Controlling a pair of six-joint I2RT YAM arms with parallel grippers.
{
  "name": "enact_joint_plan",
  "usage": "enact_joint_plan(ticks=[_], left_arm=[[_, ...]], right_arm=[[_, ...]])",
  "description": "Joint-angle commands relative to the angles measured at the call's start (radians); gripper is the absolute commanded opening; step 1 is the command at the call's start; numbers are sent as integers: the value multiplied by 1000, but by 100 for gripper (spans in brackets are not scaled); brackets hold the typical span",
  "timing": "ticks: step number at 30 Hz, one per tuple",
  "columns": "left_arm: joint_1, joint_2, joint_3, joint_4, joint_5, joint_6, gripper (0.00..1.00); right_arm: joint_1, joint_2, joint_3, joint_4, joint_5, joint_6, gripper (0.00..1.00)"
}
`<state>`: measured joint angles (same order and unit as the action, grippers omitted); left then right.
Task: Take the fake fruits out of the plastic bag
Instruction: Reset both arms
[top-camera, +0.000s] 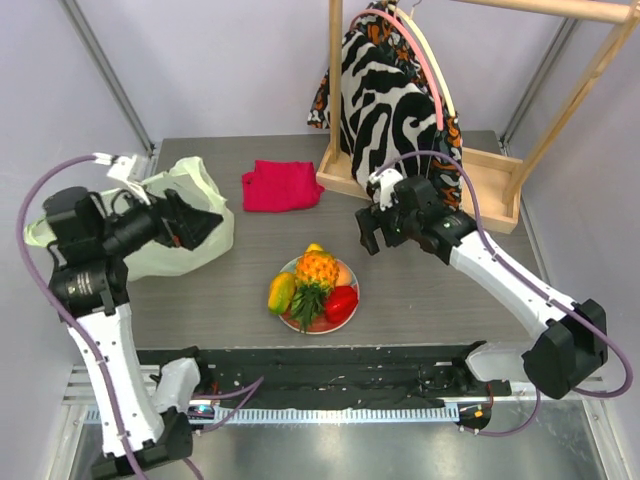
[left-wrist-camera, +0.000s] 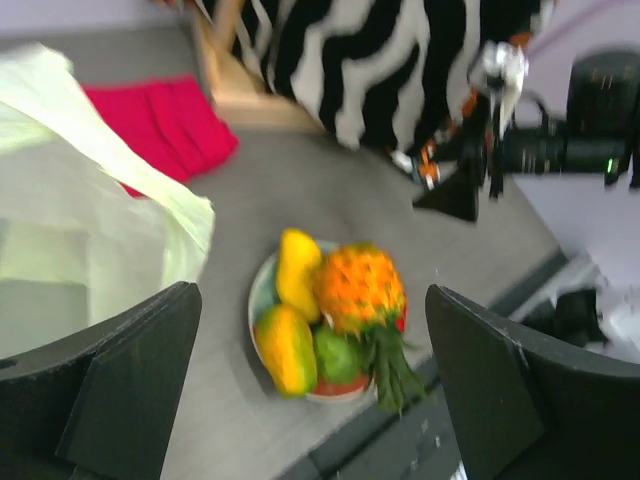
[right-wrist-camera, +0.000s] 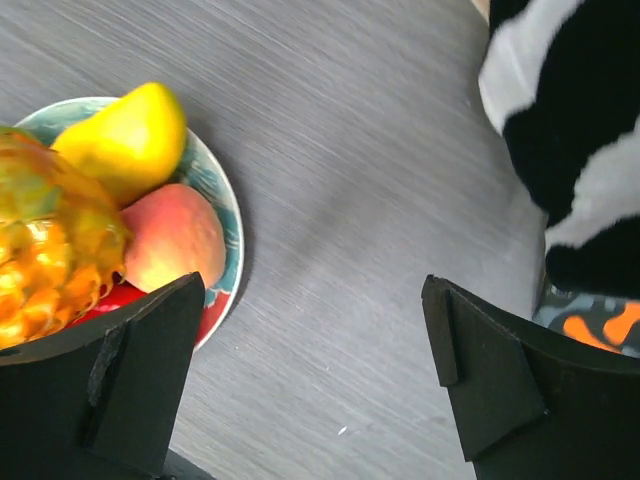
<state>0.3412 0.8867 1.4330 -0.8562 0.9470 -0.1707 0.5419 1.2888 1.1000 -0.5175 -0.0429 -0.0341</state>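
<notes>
Your left gripper (top-camera: 203, 226) hangs with its jaws spread wide and nothing between them. The plastic bag (top-camera: 178, 250) lies crumpled on the desk (top-camera: 440, 290) directly under and behind this gripper, reaching back toward its arm; in the left wrist view its pale folds sit just beyond the left finger.

Your right gripper (top-camera: 368, 235) is likewise fully spread and holds nothing. It hovers above bare desk, apart from every fruit.

The fake fruits are gathered on 1 plate (top-camera: 355, 291), which sits between the 2 grippers and nearer the arm bases than either. Ahead of the left gripper you see the pineapple (top-camera: 317, 268) lying across the pile, the mango (top-camera: 281, 292) on the side nearest that gripper, the lemon-like fruit (top-camera: 315, 248) at the far edge, and the green fruit (left-wrist-camera: 338, 355) tucked under the pineapple. The peach (top-camera: 345, 273) and red pepper (top-camera: 341, 303) lie on the side nearest the right gripper.

Beyond the left gripper lies a red folded cloth (top-camera: 281, 186). Behind the right gripper a striped garment (top-camera: 390, 90) hangs on a wooden rack (top-camera: 493, 205).
</notes>
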Motion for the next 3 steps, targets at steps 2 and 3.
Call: enact_joint_plan(ticks=[2, 3], left_arm=[[-166, 46, -121, -117, -66, 192, 100], [-183, 61, -146, -92, -76, 197, 100]], right_arm=[[-2, -39, 6, -15, -9, 53, 99], [-2, -40, 6, -25, -9, 40, 99]])
